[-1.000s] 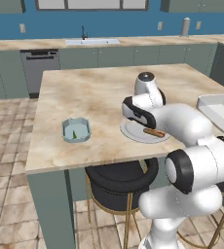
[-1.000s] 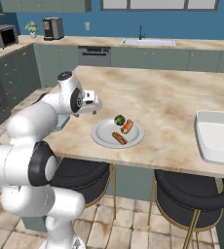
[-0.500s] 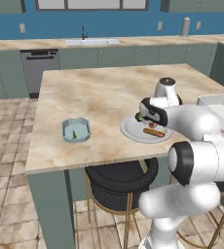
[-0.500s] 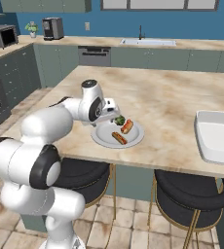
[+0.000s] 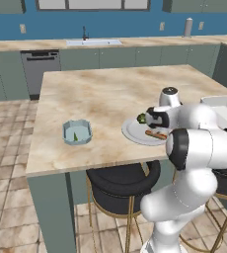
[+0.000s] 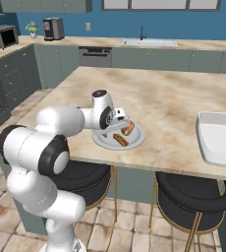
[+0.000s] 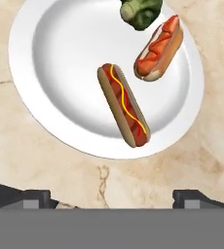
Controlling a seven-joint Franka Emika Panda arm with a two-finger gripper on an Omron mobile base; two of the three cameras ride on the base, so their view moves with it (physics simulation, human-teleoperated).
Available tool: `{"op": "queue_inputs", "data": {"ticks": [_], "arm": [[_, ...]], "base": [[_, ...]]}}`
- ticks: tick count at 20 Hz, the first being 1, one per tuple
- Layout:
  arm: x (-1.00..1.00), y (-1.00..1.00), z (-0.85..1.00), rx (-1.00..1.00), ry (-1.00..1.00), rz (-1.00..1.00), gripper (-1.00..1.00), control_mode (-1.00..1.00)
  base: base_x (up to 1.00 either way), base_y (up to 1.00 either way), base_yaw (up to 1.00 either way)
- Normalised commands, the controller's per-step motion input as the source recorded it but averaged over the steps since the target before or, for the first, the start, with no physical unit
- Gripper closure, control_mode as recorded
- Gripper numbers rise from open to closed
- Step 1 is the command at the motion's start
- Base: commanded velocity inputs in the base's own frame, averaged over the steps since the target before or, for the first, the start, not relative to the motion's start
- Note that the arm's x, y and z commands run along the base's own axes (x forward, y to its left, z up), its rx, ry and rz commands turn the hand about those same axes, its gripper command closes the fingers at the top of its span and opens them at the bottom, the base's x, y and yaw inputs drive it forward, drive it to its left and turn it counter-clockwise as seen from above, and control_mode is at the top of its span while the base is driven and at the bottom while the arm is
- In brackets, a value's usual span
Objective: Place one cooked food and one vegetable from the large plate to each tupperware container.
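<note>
- Large plate (image 7: 41,97) sits near the front edge of the desk (image 5: 100,94), in front of the arm. On it: a hot dog with a mustard line (image 7: 123,105), a second hot dog with red topping (image 7: 158,47), and a dark green vegetable (image 7: 140,12) at the far rim.
- Small teal tub (image 5: 77,132) stands well apart to the robot's left on the desk. Something small and green lies inside; too small to name. No cooked food visible in it.
- White tub (image 6: 218,138) stands well apart to the robot's right. Interior looks bare from the right base view.
- Tool (image 7: 111,197) hovers over the plate's near rim, looking straight down. Finger tips set wide apart at the bottom corners of the hand view, nothing between them.
- Judgement: early in the task. At best one vegetable is delivered to the teal tub; both hot dogs and one vegetable are still on the plate. White tub yet to receive anything.
- Likely step in hand: lining up on the plate for a pick, the mustard hot dog being nearest the tool.
</note>
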Motion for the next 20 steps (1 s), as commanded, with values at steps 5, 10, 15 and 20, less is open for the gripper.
{"op": "queue_inputs", "data": {"ticks": [5, 10, 15, 20], "arm": [[0.16, -0.4, -0.32, 0.0, 0.12, 0.0, -1.0, -1.0], [0.22, 0.0, -0.2, 0.06, 0.09, 0.02, -1.0, -1.0], [0.29, 0.0, -0.2, 0.06, 0.07, 0.02, -1.0, -1.0], [0.28, 0.0, -0.28, -0.02, 0.01, 0.03, -1.0, -1.0]], "base": [[0.0, 0.0, 0.0], [0.0, 0.0, 0.0], [0.0, 0.0, 0.0], [0.0, 0.0, 0.0]]}}
